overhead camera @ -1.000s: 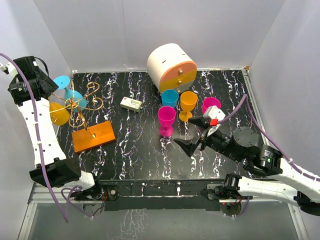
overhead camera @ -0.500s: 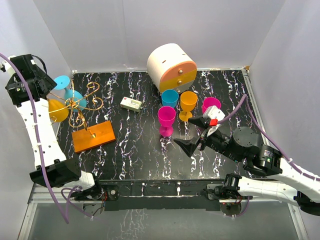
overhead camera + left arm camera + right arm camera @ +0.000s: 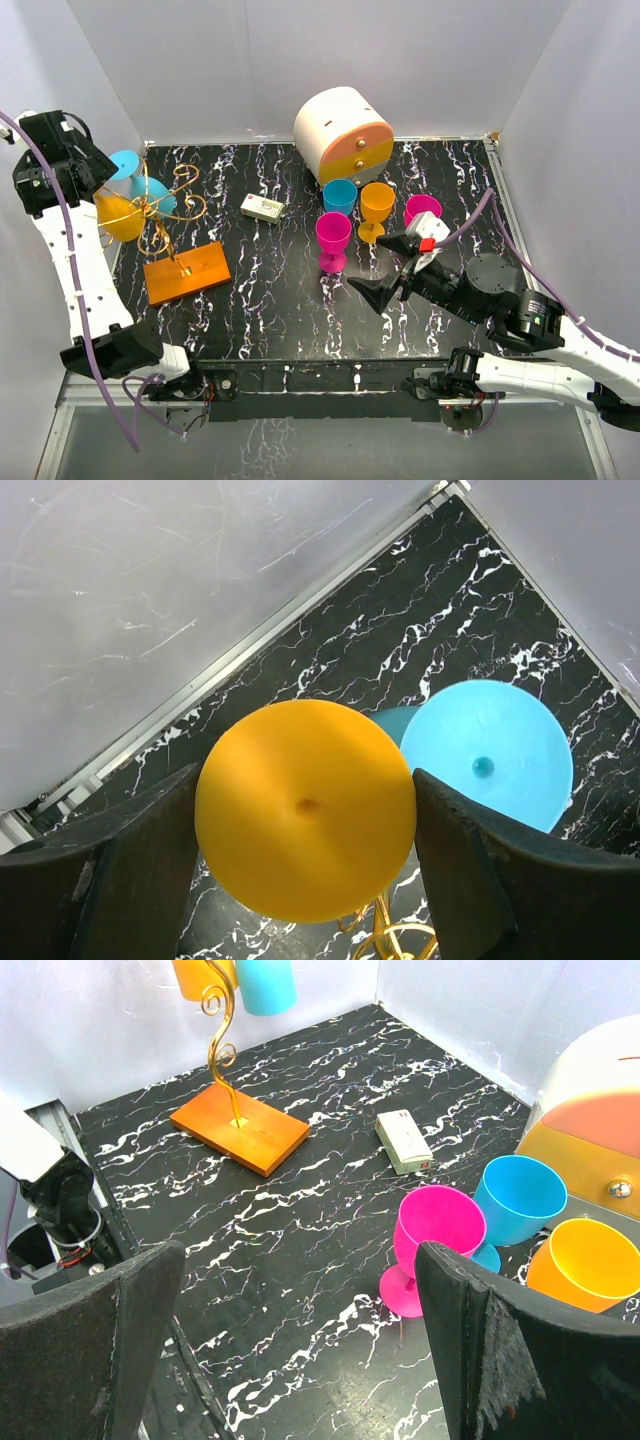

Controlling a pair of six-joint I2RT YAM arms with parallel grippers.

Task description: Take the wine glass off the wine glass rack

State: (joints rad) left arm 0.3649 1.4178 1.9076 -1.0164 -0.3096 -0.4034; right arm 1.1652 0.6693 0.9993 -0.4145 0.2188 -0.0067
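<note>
My left gripper (image 3: 306, 815) clamps the yellow glass (image 3: 300, 760) foot; right gripper (image 3: 298, 1270) stands apart. Slide the glass level off the rack (image 3: 186, 272)

6 wine glasses (image 3: 333, 232) (2 hung, 4 standing), 1 wine glass rack (image 3: 187, 271), 1 round cabinet (image 3: 340, 130), 1 small box (image 3: 263, 208)

The wine glass rack (image 3: 186, 272) stands on the surface (image 3: 270, 320), a wine glass (image 3: 120, 220) and a second glass (image 3: 125, 165) hanging on its hooks. Right of the rack lies a small box (image 3: 263, 208), farther right stand four glasses (image 3: 333, 240), and behind and right of the rack sits a round cabinet (image 3: 343, 133)
</note>
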